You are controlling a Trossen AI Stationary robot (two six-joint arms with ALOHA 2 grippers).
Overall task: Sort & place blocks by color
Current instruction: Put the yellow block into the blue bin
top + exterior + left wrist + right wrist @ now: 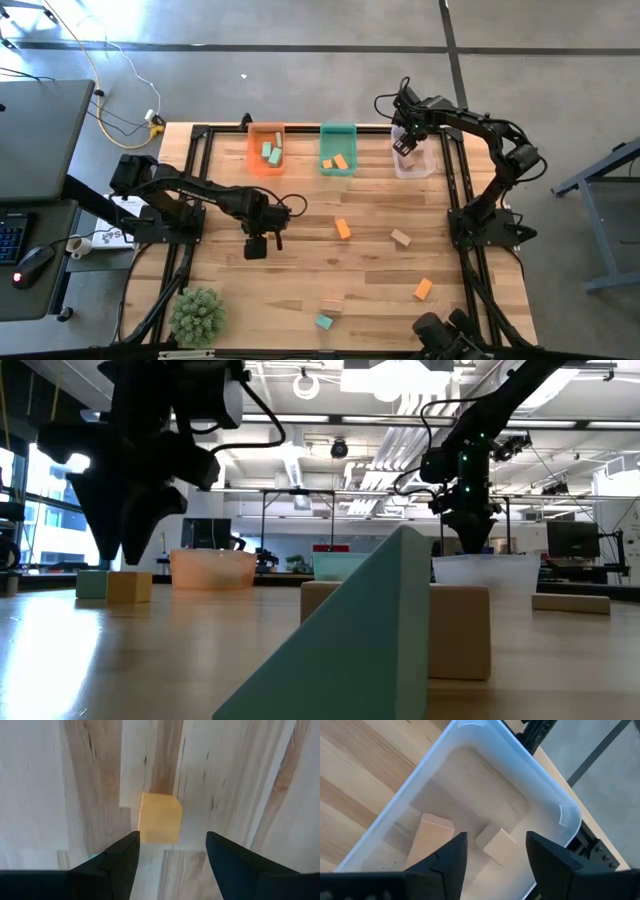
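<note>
My left gripper [258, 245] hangs open over the table's left middle, fingers pointing down. A pale yellowish cube [160, 817] lies flat on the wood just beyond its fingertips [170, 837], untouched. In the low view that cube [130, 587] sits next to a teal block [90, 584] below the gripper [125, 555]. My right gripper [404, 146] is open above the clear bin [425, 168], where two light wood blocks [432, 837] [497, 845] lie on the floor. Loose on the table are orange blocks [343, 229] [423, 290], wood blocks [401, 238] [332, 305] and a teal one [324, 322].
Three bins stand along the far edge. The orange bin [252, 150] holds teal blocks, and the teal bin [352, 135] holds two orange blocks. A fuzzy green plant [196, 315] sits at the near left corner. A laptop and mouse lie off the table's left side.
</note>
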